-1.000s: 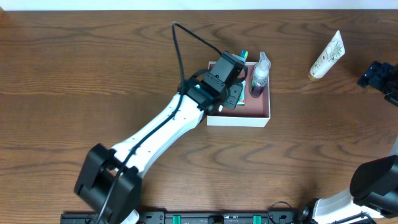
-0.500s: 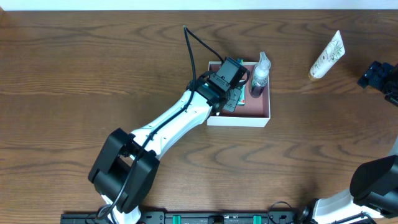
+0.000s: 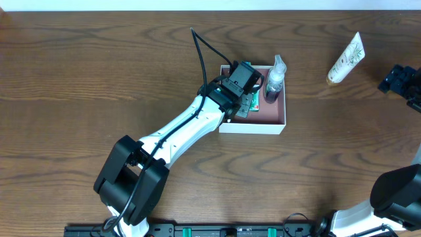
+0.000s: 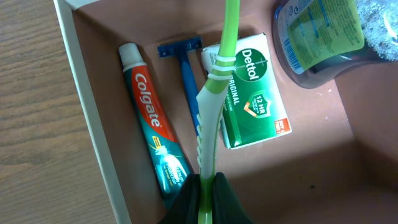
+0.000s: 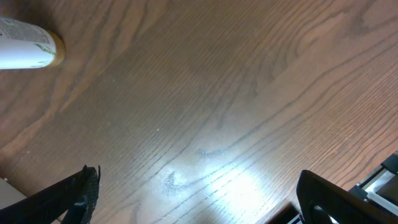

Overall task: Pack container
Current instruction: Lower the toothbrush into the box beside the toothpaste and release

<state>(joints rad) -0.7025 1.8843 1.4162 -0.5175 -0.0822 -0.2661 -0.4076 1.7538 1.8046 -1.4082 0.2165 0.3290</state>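
Now: container point(image 3: 253, 128) sits directly under your left gripper point(image 4: 206, 186), clamped tight on green toothbrush point(image 4: 214, 93). Beneath gripper: toothpaste point(image 4: 152, 118), razor point(image 4: 186, 74), soap box point(image 4: 252, 93); bottle point(image 4: 323, 37) beyond. Your right gripper point(image 5: 205, 199) spread wide, empty, over bench point(image 5: 217, 93); tube point(image 5: 25, 50) near.

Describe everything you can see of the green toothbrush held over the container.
The green toothbrush is slim plastic with a white ribbed grip midway. The shut left pincer clamps its near end. It stretches above the container's pink floor, across the blue razor and Dettol soap box; contact with them is unclear. Its far end leaves the frame, hiding any bristles.
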